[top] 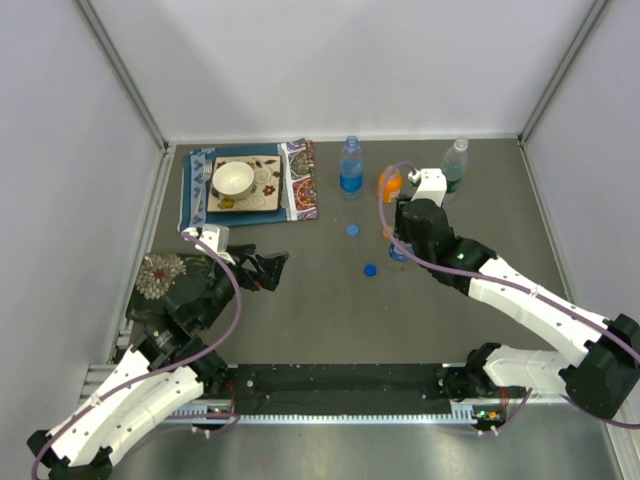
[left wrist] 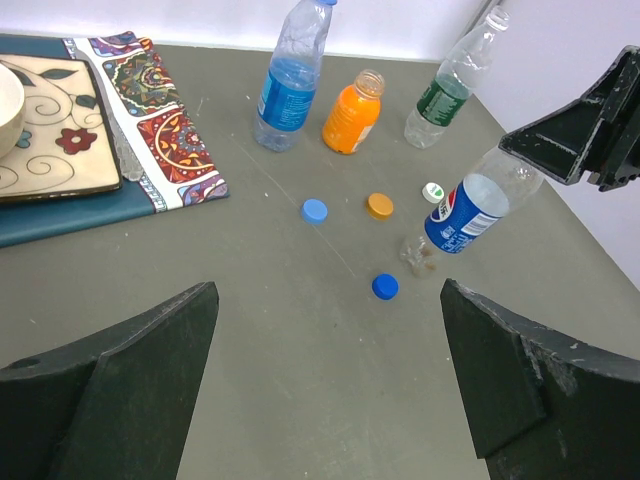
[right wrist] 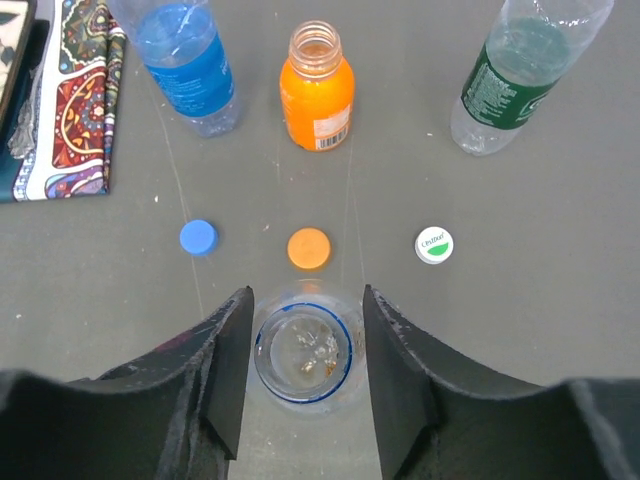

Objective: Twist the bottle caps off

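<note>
Right claw gripping uncapped bottle, orange cap beyond

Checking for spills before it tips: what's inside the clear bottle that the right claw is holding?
The clear blue-labelled plastic bottle in the right claw is uncapped and looks nearly empty: only brownish specks at its base. The claw's fingers hide its sides from above.

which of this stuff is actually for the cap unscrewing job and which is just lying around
For the job: blue-label bottle, orange bottle, green-label bottle, pepsi bottle in the right tool; light blue cap, dark blue cap, orange cap, white cap.

Just lying about: patterned cloth, tray, white bowl.
</note>
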Tool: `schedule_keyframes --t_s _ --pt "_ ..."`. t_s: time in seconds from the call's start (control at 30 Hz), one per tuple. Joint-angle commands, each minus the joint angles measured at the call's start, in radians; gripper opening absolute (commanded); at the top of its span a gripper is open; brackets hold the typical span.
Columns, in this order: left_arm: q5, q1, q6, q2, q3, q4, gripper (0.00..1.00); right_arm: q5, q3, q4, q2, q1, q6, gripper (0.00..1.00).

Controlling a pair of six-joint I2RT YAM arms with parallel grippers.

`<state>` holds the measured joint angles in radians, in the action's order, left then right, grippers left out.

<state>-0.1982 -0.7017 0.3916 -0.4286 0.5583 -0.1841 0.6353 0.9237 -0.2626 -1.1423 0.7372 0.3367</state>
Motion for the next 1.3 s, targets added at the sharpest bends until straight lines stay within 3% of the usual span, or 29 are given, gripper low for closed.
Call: schedule_keyframes --t_s 0.0,0.23,0.43,0.73,0.83,1.0,1.13,1.27 --pt "0.013 0.001 0.009 -0.002 0.006 0.041 0.99 0.006 0.006 0.01 0.027 0.007 0.012 0.42" --pt "0.014 0.001 0.01 0.001 0.002 0.043 0.99 0.001 0.004 0.01 0.029 0.007 0.012 0.45" --pt "0.017 0.001 0.012 0.004 0.0 0.041 0.99 -0.006 0.007 0.008 0.032 0.007 0.012 0.64" --pt "0.017 0.001 0.009 -0.001 0.003 0.041 0.99 -0.011 0.05 -0.003 0.036 0.01 0.001 0.76" --pt "0.011 0.001 0.01 -0.001 0.005 0.041 0.99 -0.009 0.111 -0.026 0.03 0.022 -0.022 0.8" --pt "-0.018 0.001 0.019 -0.018 0.018 0.032 0.99 0.0 0.348 -0.085 0.042 0.053 -0.091 0.86" --pt "-0.046 0.002 0.042 -0.058 0.045 0.002 0.99 -0.019 0.458 -0.096 0.116 0.053 -0.11 0.89" --pt "-0.108 0.001 0.113 -0.14 0.072 -0.029 0.99 -0.065 0.344 -0.052 0.262 0.053 -0.104 0.95"
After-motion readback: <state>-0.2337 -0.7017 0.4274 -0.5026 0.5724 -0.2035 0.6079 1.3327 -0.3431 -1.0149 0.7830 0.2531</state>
